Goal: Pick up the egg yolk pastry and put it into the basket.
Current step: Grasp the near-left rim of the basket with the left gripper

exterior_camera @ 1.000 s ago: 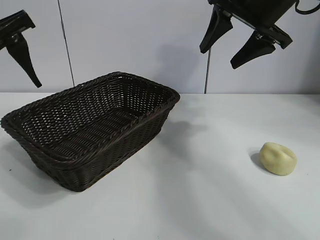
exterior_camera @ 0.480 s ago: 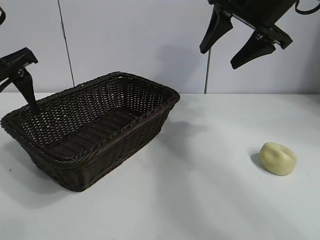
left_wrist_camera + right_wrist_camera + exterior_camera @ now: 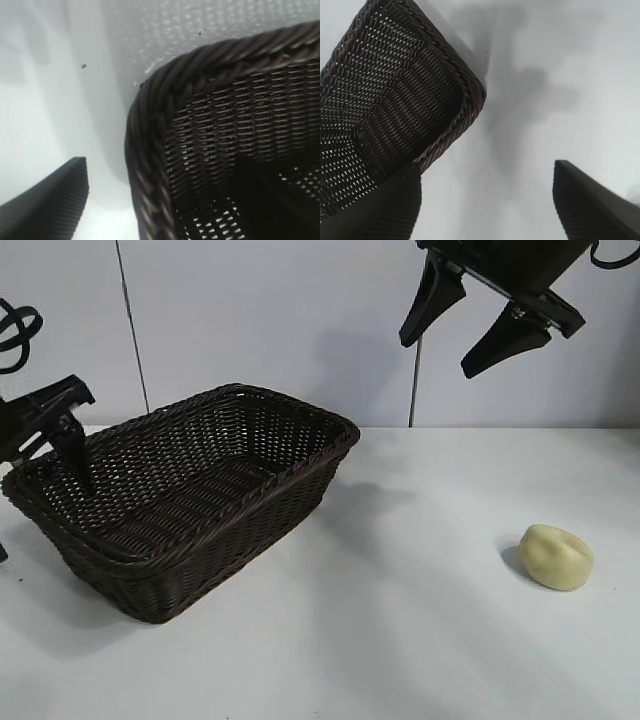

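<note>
The small pale yellow, dome-shaped egg yolk pastry (image 3: 557,557) lies untouched on the white table (image 3: 420,640), at the right and well apart from the large dark brown woven wicker basket (image 3: 185,495), so nothing of the task is done: the pick and the placing are both left. At the basket's left end the left gripper (image 3: 55,440) hangs low, one finger (image 3: 73,452) inside the rim; its other finger is cut off at the frame edge, so I cannot tell if it is apart or together. Farther back and high, the right gripper (image 3: 478,325) hangs with fingers spread apart, holding nothing, its body cut off above.
</note>
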`<state>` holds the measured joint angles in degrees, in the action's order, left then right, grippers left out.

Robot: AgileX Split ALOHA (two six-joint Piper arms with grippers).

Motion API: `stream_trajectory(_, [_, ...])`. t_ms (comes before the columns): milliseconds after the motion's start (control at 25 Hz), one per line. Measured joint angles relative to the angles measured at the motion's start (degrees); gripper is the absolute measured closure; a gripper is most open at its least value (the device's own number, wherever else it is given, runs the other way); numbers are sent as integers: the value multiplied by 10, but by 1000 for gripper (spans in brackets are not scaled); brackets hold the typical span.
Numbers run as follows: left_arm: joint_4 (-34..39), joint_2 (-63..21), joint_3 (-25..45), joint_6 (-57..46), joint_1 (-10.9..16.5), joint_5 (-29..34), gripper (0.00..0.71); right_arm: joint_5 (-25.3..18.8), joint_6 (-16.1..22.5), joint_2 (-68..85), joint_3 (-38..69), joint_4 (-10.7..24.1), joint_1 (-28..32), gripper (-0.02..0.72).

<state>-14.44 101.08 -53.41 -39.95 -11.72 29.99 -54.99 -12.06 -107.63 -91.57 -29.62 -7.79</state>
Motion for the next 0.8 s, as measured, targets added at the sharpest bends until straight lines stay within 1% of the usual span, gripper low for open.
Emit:
stream_trajectory(80, [0,0,0,0,0,-1,220,0,0,0,0,0,0,174])
stream_trajectory(200, [0,0,0,0,0,-2,368,0,0,0,0,0,0,174])
stream_trajectory(320, [-1,0,0,0,0,-3,487,1,0,0,0,0,0,174])
stream_trajectory(440, [-5,0,0,-7,0,-8,588,1,0,0,0,0,0,174])
stream_trajectory(480, [-7,0,0,-8,0,-11,602,1,0,0,0,0,0,174])
stream_trajectory(680, [-20,0,0,-5,0,-6,604,1,0,0,0,0,0,174])
stream_trajectory(800, [-32,0,-14,4,0,16,604,1,0,0,0,0,0,174])
